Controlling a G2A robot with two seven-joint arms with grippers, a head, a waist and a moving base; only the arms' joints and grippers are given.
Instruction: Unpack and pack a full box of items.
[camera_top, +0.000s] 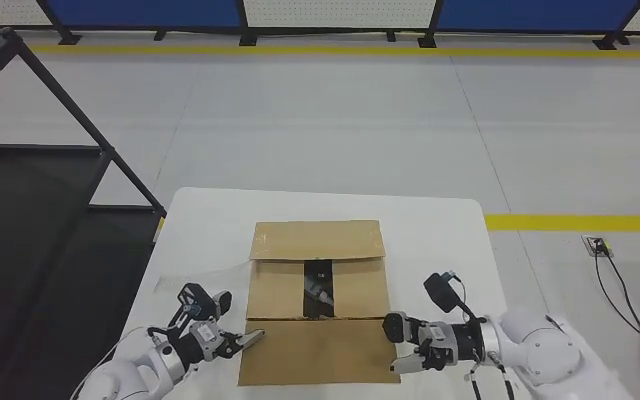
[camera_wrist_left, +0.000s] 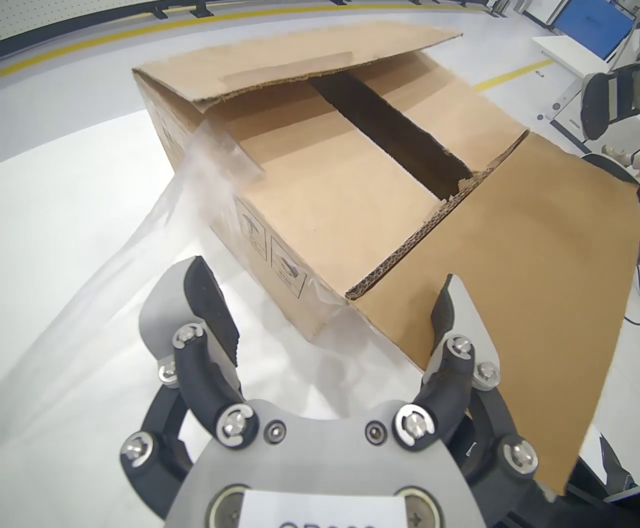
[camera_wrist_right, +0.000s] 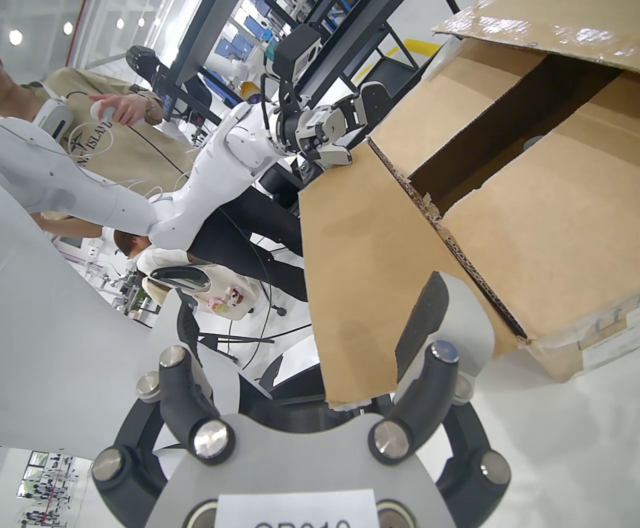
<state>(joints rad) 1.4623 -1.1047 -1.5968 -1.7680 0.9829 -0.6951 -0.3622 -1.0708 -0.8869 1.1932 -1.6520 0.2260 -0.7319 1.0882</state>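
left gripper (camera_wrist_left: 325, 277) wide open, flap (camera_wrist_left: 500, 310) edge just beside one finger | right gripper (camera_wrist_right: 307, 295) wide open, flap corner between its fingers | box (camera_wrist_left: 340, 200) just ahead of both, item (camera_top: 318, 288) in its gap | risk: uneven pulls could tear flap or drag box; loose tape (camera_wrist_left: 210, 155) may snag

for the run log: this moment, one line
box: near flap folded out | left gripper: open, at one corner | right gripper: open, at the other
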